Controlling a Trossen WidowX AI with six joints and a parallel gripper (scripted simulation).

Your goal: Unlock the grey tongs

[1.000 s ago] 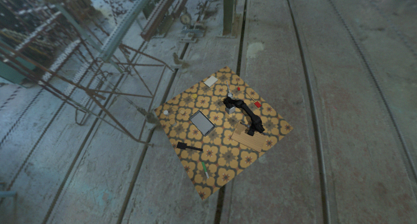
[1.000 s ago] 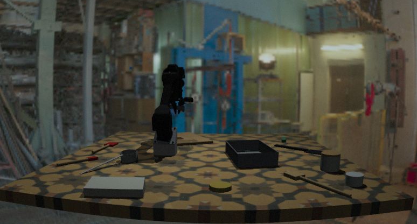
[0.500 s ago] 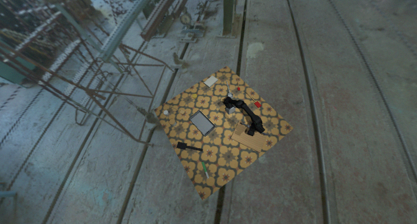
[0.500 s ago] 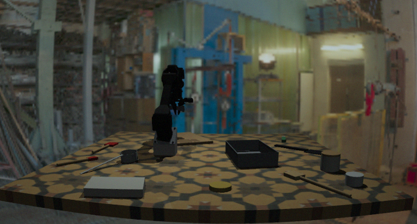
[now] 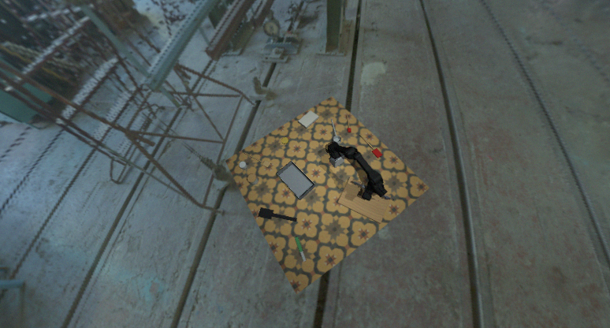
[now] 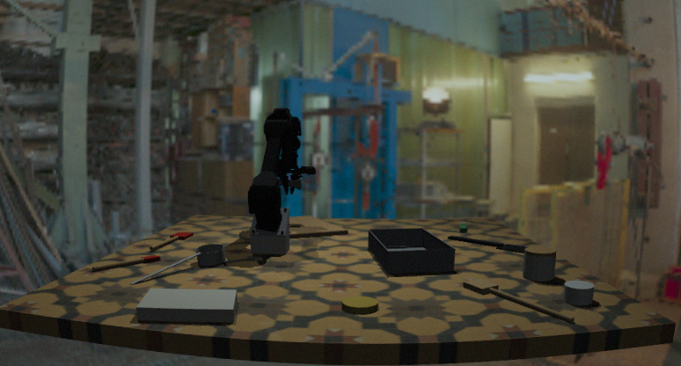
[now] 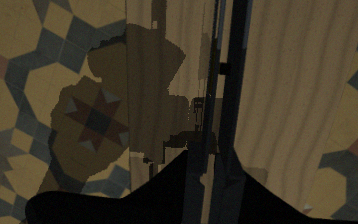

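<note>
The grey tongs (image 5: 357,184) (image 7: 238,55) are off the roasting tin and held above the wooden board (image 5: 362,205) (image 7: 285,75). My gripper (image 7: 202,158) is shut on the tongs. In the wrist view their two long arms run upward from my fingers, close together and nearly parallel, with a narrow gap. The state of the lock and the hinge end cannot be made out. The shadow of the arm falls on the board's left part and the tabletop beside it. The dark roasting tin (image 5: 308,192) (image 6: 424,264) stands apart from the board, with no tongs across it.
A small pan (image 5: 336,139) (image 6: 210,255) and two red-headed tools, one with a larger head (image 5: 376,152), lie near the arm's base. A black spatula (image 5: 266,213) and a green-handled tool (image 5: 299,244) lie beyond the tin. A white block (image 5: 308,119) (image 6: 187,300) lies near one table edge.
</note>
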